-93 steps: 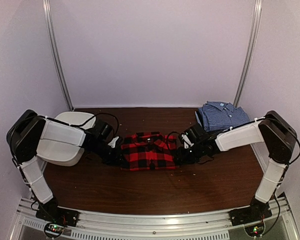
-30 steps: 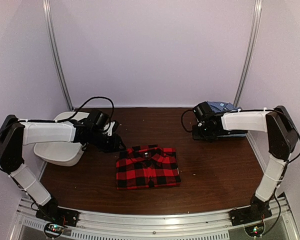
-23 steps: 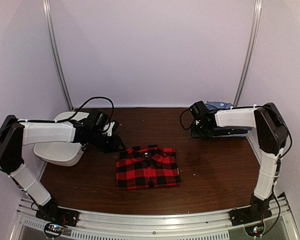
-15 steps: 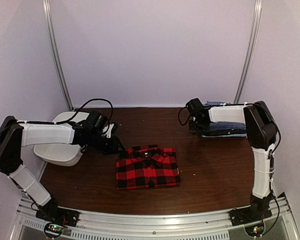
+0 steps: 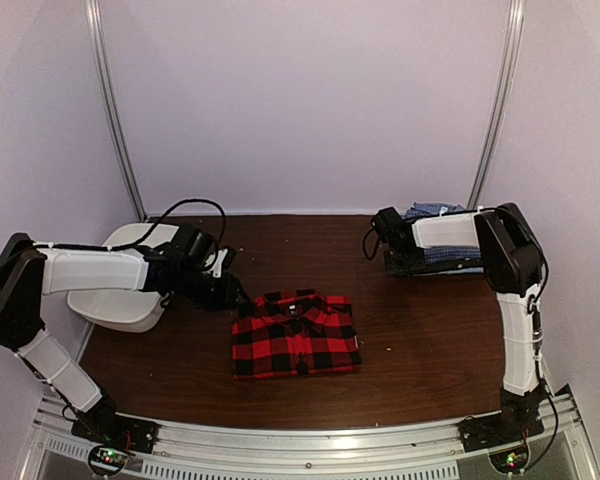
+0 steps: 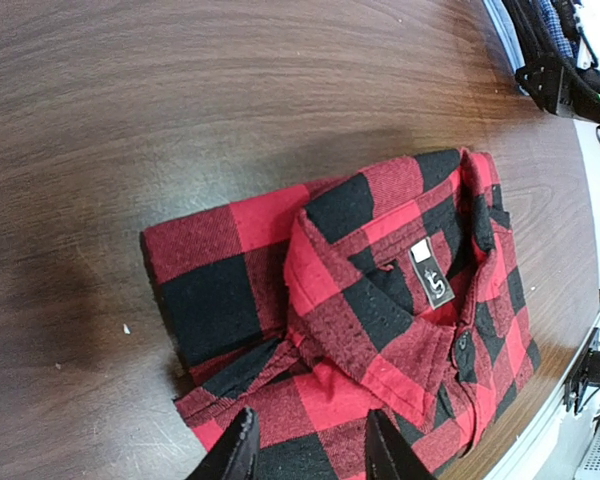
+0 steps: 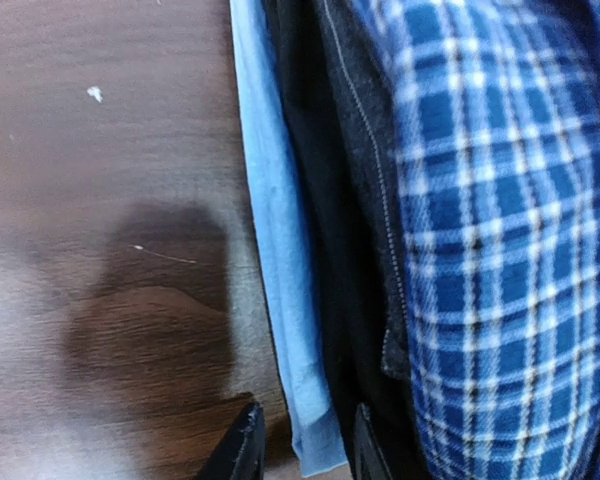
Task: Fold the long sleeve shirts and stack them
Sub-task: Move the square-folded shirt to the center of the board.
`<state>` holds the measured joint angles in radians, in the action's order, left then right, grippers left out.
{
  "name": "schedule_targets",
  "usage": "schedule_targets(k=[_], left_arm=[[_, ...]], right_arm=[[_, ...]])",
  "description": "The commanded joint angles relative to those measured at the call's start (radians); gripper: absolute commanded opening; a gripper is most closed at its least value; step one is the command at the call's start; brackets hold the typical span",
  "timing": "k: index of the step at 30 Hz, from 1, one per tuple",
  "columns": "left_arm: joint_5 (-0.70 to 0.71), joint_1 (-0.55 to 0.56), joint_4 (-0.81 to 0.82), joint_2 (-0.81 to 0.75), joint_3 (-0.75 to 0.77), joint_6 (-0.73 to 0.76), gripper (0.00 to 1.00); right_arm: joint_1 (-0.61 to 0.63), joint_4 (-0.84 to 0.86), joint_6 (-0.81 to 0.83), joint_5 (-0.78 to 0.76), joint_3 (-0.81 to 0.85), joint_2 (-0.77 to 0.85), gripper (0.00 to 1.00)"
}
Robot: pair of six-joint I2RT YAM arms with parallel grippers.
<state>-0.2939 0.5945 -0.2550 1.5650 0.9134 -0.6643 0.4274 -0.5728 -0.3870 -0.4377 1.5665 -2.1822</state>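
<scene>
The red-and-black plaid shirt (image 5: 295, 333) lies folded on the table's middle, collar up; it fills the left wrist view (image 6: 380, 330). My left gripper (image 5: 238, 296) is open and empty, its tips (image 6: 310, 455) just above the shirt's back left part. The blue-and-white check shirt (image 5: 430, 211) tops a stack at the back right, mostly hidden by my right arm. In the right wrist view it (image 7: 490, 250) lies over a dark garment (image 7: 335, 230) and a light blue cloth (image 7: 280, 250). My right gripper (image 5: 392, 256) is open at the stack's left edge, the light blue cloth's edge between its tips (image 7: 302, 450).
A white plastic tub (image 5: 120, 300) stands at the left edge, under my left arm. Metal frame posts (image 5: 115, 110) rise at the back corners. The wood table (image 5: 420, 350) shows bare between the red shirt and the stack.
Both grippers have left the red shirt, which now lies nearer the front. Over the last half second my right gripper stayed close to the stack's left edge. My left arm barely moved.
</scene>
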Motion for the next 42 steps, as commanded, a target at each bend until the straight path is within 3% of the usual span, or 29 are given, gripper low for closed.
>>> schedule_targets(k=[1,10,24,34,42], left_arm=[[-0.017,-0.007,0.047,-0.020,-0.010,-0.007,0.38],[-0.014,-0.007,0.047,-0.037,-0.028,-0.014,0.38],[-0.008,-0.007,0.041,-0.059,-0.047,-0.030,0.37],[0.005,-0.007,0.041,-0.072,-0.061,-0.043,0.37],[-0.002,-0.007,0.054,-0.069,-0.065,-0.050,0.37]], right_arm=[[-0.011,-0.024,0.021,-0.066,0.018,-0.049,0.30],[-0.017,-0.033,0.043,-0.044,0.071,-0.082,0.00],[0.156,-0.034,0.009,0.268,0.281,-0.134,0.00],[0.308,0.047,-0.142,0.545,0.436,-0.198,0.00],[0.337,0.149,-0.255,0.710,0.514,-0.274,0.00]])
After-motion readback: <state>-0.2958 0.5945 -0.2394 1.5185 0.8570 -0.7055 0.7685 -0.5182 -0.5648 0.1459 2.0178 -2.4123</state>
